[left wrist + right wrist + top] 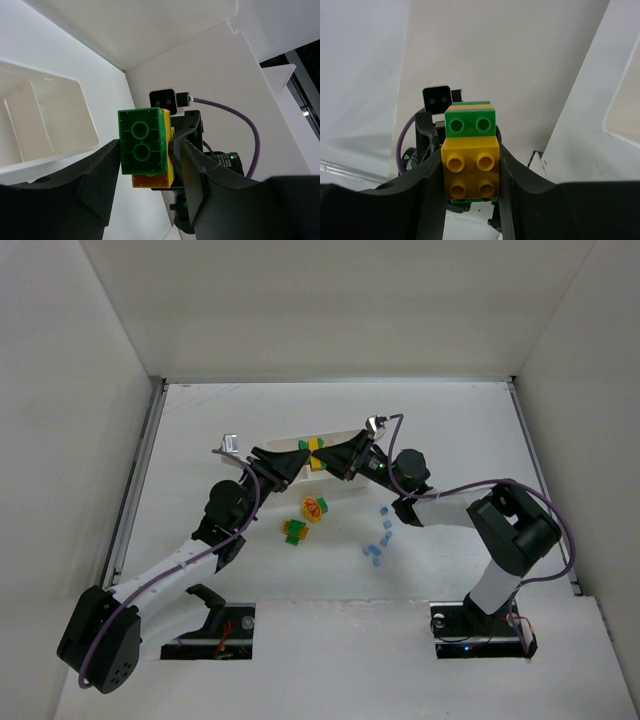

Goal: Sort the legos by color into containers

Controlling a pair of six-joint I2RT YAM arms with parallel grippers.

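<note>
Both my grippers were at one green-and-yellow cluster (pixel 316 452) just in front of the white tray (pixel 345 433): my left gripper (pixel 150 165) was still closing on its green brick (pixel 142 141), my right gripper (pixel 470 175) was clamped on its yellow brick (pixel 471 168). I judged this the splitting step. Next I needed a steady opposed pull, then each colour dropped into its own compartment. Loose legos (pixel 316 507) lay further out from the tray.
</note>
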